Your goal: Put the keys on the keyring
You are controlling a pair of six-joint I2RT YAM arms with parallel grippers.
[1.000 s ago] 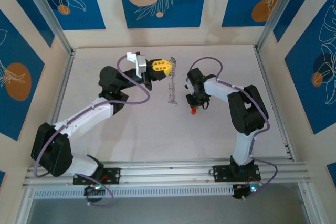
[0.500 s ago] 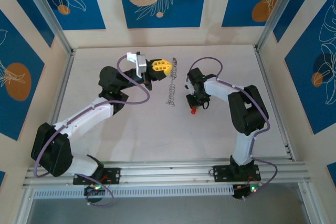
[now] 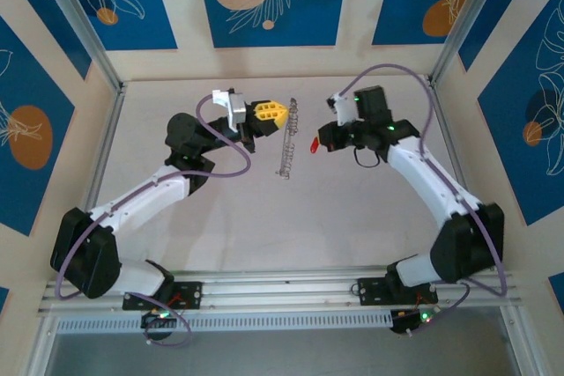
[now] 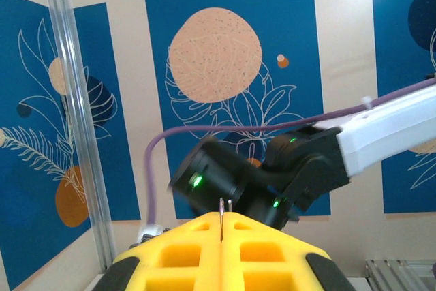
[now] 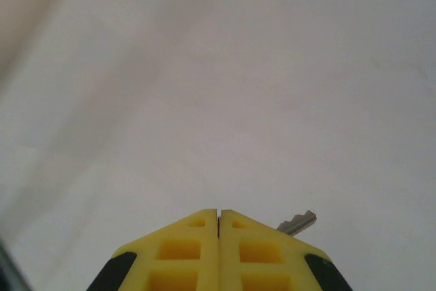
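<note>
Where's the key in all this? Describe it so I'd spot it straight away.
Look at the right gripper, mid-table in the overhead view. The key sticks out of its tip: tiny and red-headed, unlike the long silvery chain beside it.

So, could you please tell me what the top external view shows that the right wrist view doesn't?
Top external gives the keyring, a coiled wire chain trailing from the left gripper, which is shut on its far end, plus the key's red head. The right wrist view gives the key's silvery blade poking out beside the closed yellow fingertips. Both share the right gripper shut on the key, over the pale table.
</note>
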